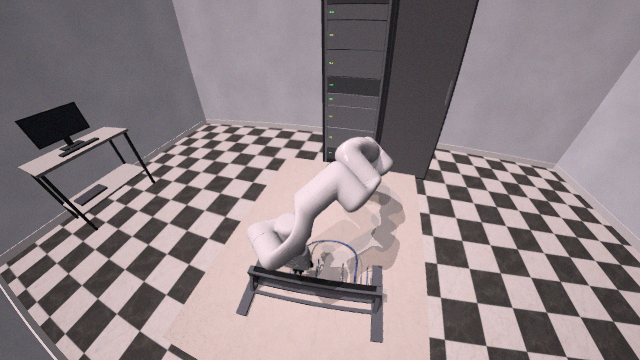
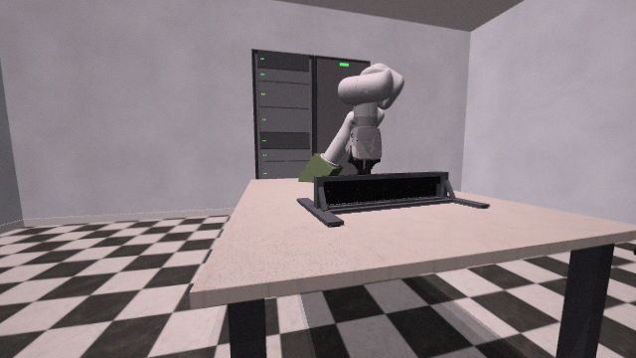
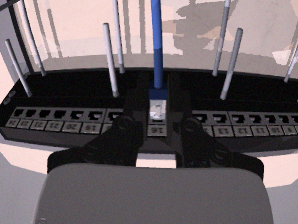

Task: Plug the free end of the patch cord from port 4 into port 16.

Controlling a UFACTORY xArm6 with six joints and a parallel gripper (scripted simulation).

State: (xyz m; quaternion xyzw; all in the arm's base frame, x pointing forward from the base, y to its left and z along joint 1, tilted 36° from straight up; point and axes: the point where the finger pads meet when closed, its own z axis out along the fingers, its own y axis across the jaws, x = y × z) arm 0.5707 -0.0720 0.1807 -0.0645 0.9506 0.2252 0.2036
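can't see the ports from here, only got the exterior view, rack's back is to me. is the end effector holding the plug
Observer: Yes. In the wrist view the end effector is shut on the plug of the blue cord, right at the port row.
Operator: where does the cord go from there
Observer: The top view shows it arching over the table behind the rack and coming down toward the rack's other end.
Operator: anything else plugged in
Observer: Grey pegs, not cords, stand on both sides of the blue one.
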